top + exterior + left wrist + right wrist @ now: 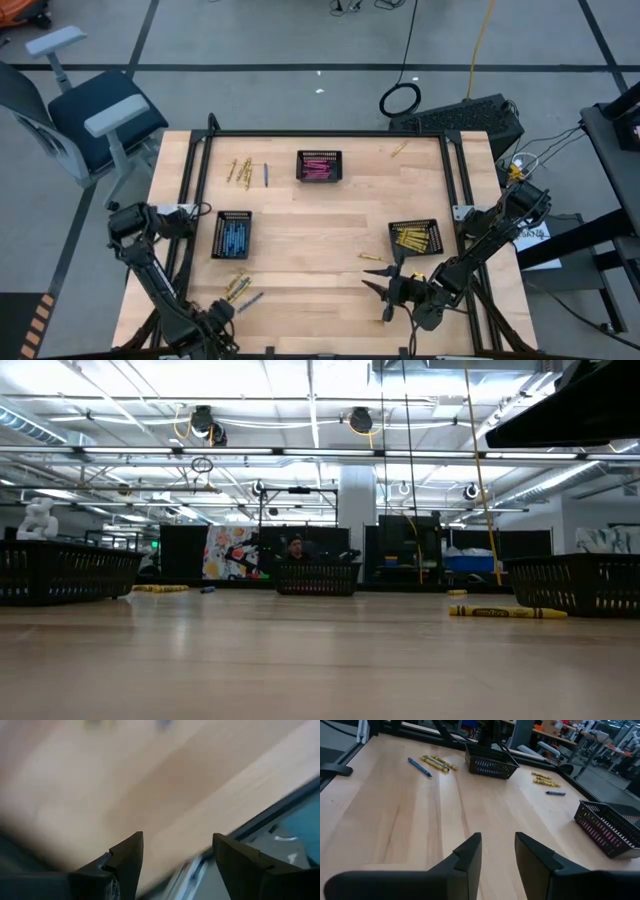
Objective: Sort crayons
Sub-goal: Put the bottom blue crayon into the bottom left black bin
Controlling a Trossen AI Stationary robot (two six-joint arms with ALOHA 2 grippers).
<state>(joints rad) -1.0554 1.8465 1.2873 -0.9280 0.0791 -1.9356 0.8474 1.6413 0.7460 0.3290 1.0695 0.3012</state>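
Loose crayons lie flat on the wooden table: yellow ones (pixel 240 172) and a blue one (pixel 266 174) at the far left, a yellow bunch (pixel 237 288) with a blue one (pixel 250 298) at the near left, and single yellow ones (pixel 372 257) (pixel 399 149) on the right. My left gripper (pixel 220 316) (pixel 177 855) hangs open over the table's near left edge, pointing down, nothing between its fingers. My right gripper (pixel 368 282) (pixel 497 845) stands open near the front right, pointing toward the table's left, with only bare wood between its fingers.
Three black mesh baskets stand on the table: one with blue crayons (pixel 232 234) at the left, one with pink crayons (pixel 319 166) at the far middle, one with yellow crayons (pixel 415 237) at the right. A black frame (pixel 300 132) borders the table. Bare wood lies in the middle.
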